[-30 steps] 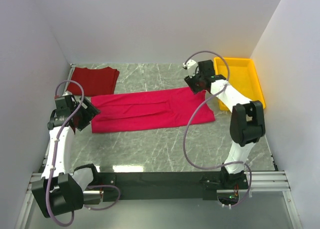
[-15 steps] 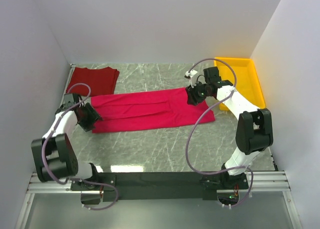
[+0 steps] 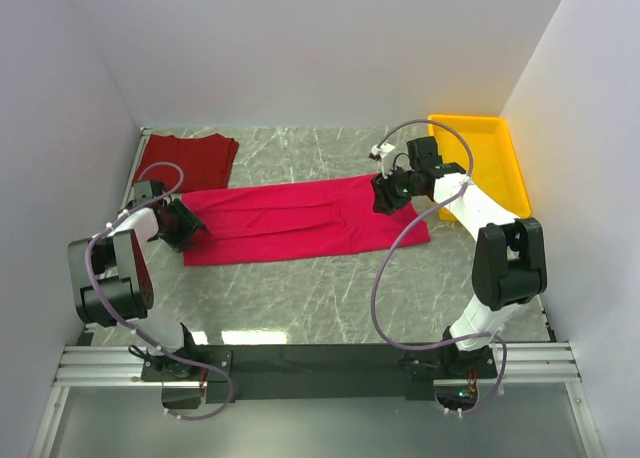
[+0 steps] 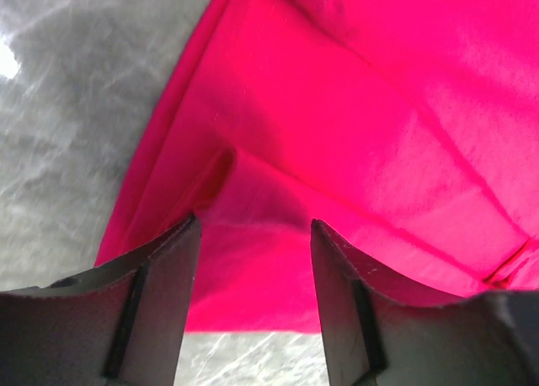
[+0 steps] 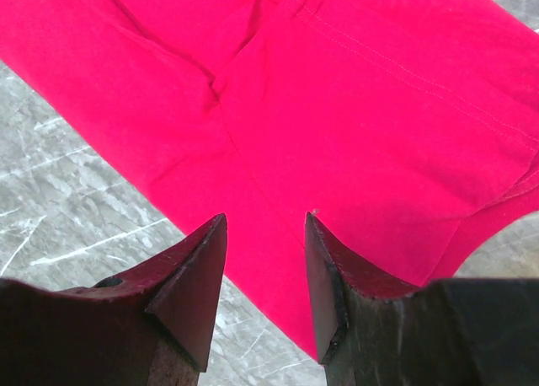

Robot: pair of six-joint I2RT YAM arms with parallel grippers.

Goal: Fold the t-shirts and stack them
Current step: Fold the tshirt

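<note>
Since a second ago only the left arm has dropped low: the left end effector (image 3: 180, 224) now sits at the left edge of the bright crimson-pink cloth t-shirt (image 3: 300, 218), which lies spread on the grey marbled surface (image 3: 300, 293) between the two, and the right end effector (image 3: 386, 193) is at its far right corner. Both are released, with fingers parted over the cloth and a soft wrinkle in the left one's gap. From above they hide the shirt's ends, so tip contact is unclear. A folded darker brick-red t-shirt (image 3: 188, 160) lies just beyond the left end effector.
</note>
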